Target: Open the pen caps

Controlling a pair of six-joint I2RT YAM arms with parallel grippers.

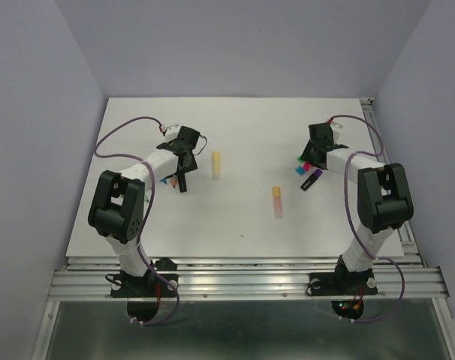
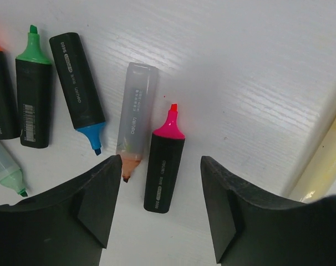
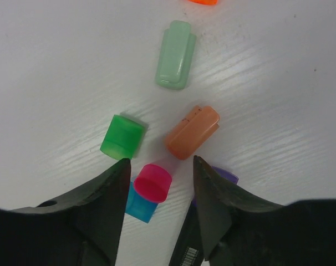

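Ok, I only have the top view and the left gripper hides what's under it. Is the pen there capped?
Observer: No, the pink highlighter lying between the open fingers of the left gripper has its tip bare.
Operator: Any pink cap around?
Observer: Yes, a pink cap lies between the open fingers of the right gripper, beside a blue cap.
Operator: Other loose caps there?
Observer: A green cap, an orange cap and a mint cap, all farther out on the table.
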